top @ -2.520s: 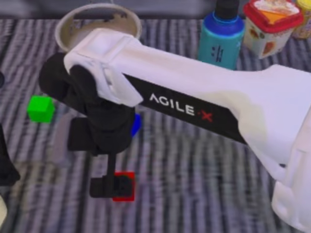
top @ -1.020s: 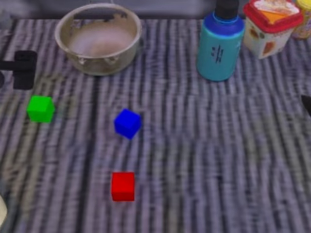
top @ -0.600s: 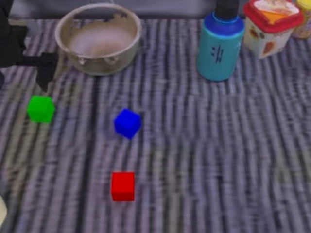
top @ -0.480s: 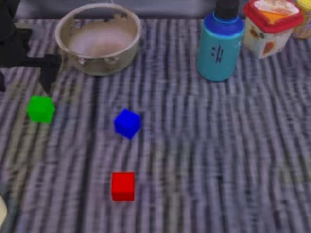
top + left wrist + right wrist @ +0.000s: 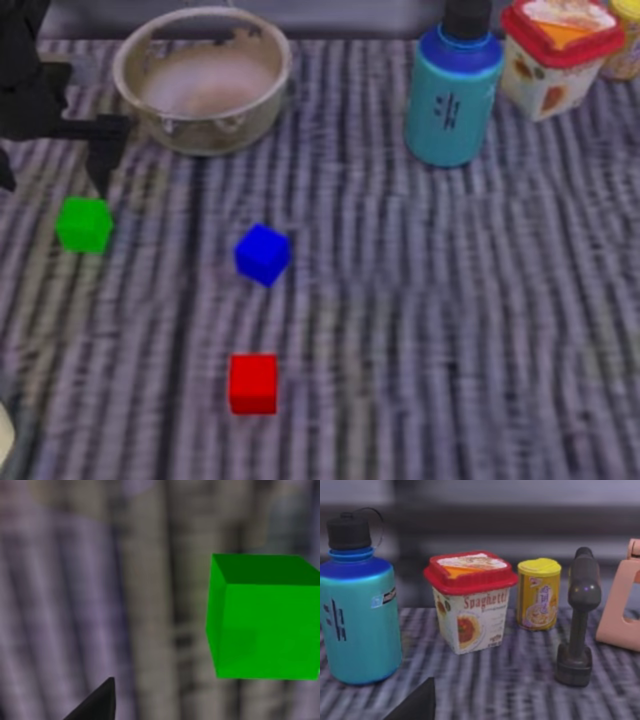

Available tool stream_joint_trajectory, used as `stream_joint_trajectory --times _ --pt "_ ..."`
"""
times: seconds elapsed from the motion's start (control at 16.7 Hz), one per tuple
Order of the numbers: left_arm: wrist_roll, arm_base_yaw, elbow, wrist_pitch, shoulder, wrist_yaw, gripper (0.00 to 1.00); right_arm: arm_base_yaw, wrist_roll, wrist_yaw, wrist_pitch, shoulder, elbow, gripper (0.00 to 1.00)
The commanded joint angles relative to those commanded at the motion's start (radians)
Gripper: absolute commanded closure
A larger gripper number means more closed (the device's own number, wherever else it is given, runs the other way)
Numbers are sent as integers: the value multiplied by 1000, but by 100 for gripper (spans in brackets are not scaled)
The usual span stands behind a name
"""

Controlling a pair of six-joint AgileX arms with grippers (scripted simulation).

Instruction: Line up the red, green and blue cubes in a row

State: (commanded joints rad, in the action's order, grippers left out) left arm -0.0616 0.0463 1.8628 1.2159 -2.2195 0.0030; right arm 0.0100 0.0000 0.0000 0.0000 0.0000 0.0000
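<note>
- Striped grey-purple cloth covering the surface (image 5: 450, 330), all things standing on it.
- Green cube (image 5: 84, 223) near the left edge, below and left of the metal bowl (image 5: 203, 78); large and close in the left wrist view (image 5: 262, 617), resting flat on the cloth.
- Blue cube (image 5: 262, 253) below the bowl, turned a little, well apart from the green one.
- Red cube (image 5: 253, 383) further below the bowl, past the blue cube.
- Left claw (image 5: 60, 150) just left of the bowl, above the green cube, apart from it; grasping nothing, spread or closed cannot tell.
- Right claw outside the top view.
- Teal bottle (image 5: 453, 85) right of the bowl, red-lidded tub (image 5: 558, 55) beyond it.
</note>
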Motion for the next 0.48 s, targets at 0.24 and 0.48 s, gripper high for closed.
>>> stream_joint_trajectory --times 0.24,0.48 --pt "-3 3 -51 -70 -18 0 0 0 0 0 0 0 0 0" --pt "-3 4 -151 -218 -62 1 0 0 0 0 0 0 0 0"
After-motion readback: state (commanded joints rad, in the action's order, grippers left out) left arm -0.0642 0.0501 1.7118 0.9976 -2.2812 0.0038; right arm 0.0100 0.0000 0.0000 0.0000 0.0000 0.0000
